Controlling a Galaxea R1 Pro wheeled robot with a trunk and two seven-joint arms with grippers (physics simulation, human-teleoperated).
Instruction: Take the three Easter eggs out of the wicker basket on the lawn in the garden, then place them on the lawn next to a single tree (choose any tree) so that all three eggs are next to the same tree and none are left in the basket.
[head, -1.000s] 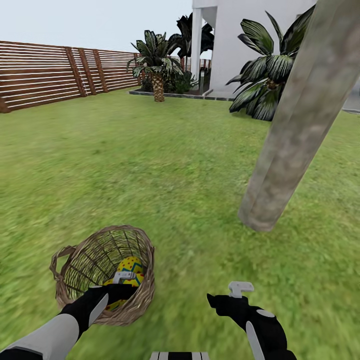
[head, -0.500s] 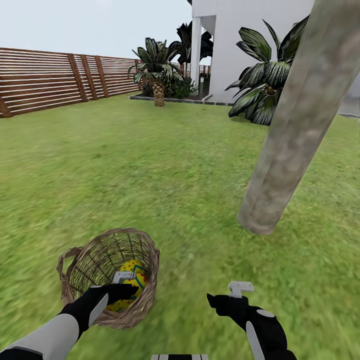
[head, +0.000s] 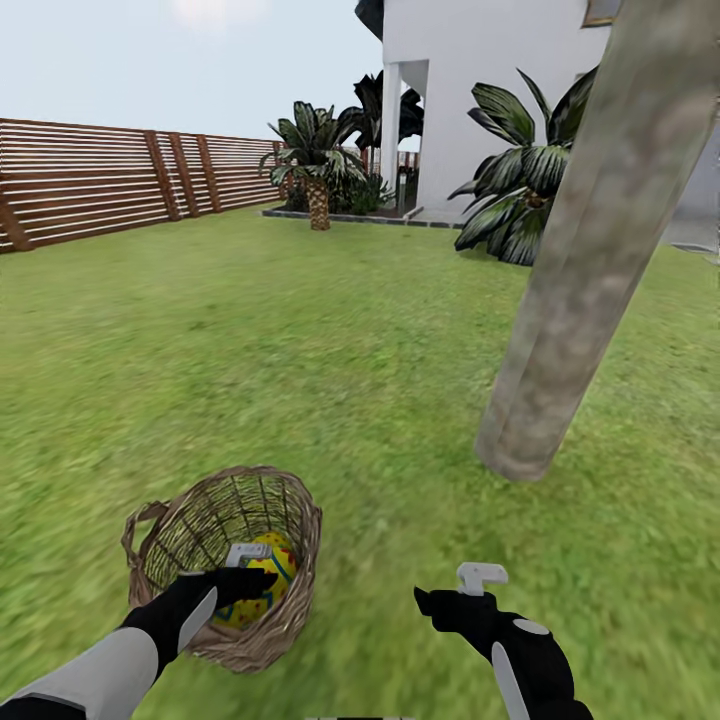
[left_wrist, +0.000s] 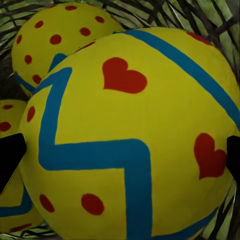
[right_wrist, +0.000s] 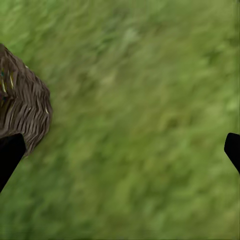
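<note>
The wicker basket (head: 300, 522) stands on the lawn (head: 300, 350) at lower left, a short way from the tree (head: 580, 280), whose thick grey-brown trunk rises at right. My left gripper (head: 255, 578) reaches down inside the basket. In the left wrist view a big yellow Easter egg (left_wrist: 135, 130) with blue zigzag and red hearts lies between the wide-apart fingertips of the left gripper (left_wrist: 120, 160), which is open. A second egg (left_wrist: 55, 40) and a third egg (left_wrist: 10, 200) lie beside it. My right gripper (head: 450, 590) hovers open over grass, the basket's side (right_wrist: 22, 110) near it.
A brown slatted fence (head: 100, 185) runs along the far left. Short palms (head: 315, 160) and a white house (head: 480, 90) stand at the back, with a dark leafy shrub (head: 515, 190) behind the trunk. Grass stretches between basket and tree.
The head view has tilted, so the fence and house sit lower in the picture. The basket has shifted slightly right and stands more upright around my left gripper. The right arm holds still.
</note>
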